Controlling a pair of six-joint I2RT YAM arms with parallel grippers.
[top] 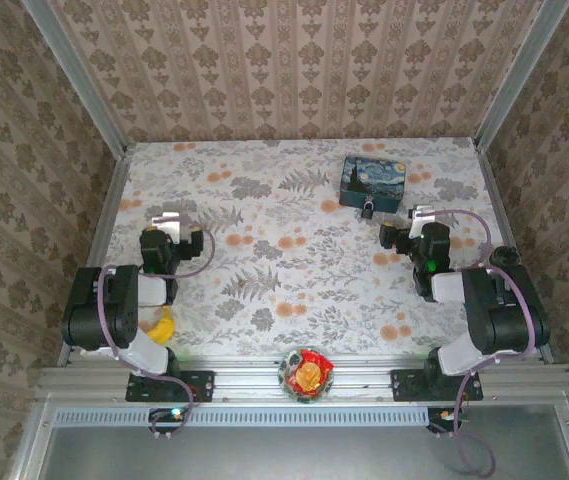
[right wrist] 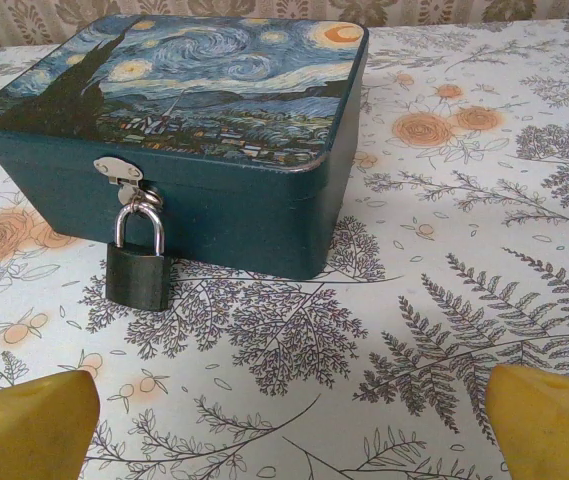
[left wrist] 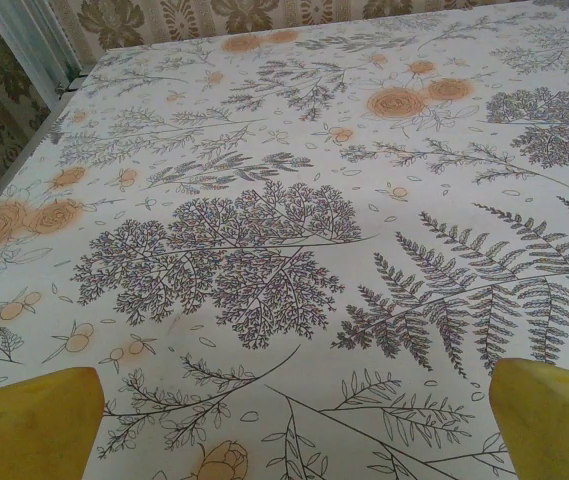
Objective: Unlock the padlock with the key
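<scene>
The padlock is small and dark with a silvery shackle. It hangs from a metal hasp on the front of the blue starry-night box and rests on the cloth. From above, the padlock sits at the near side of the box, back right of the table. My right gripper is open and holds nothing; the padlock lies ahead and left of it, apart. Seen from above, the right gripper is just right of the padlock. My left gripper, also open and holding nothing, hovers over bare cloth at the table's left. The key is out of view.
A floral cloth covers the table, bounded by aluminium rails and wallpapered walls. A round dish with something red and yellow sits on the front rail between the arm bases. A yellow object lies beside the left arm.
</scene>
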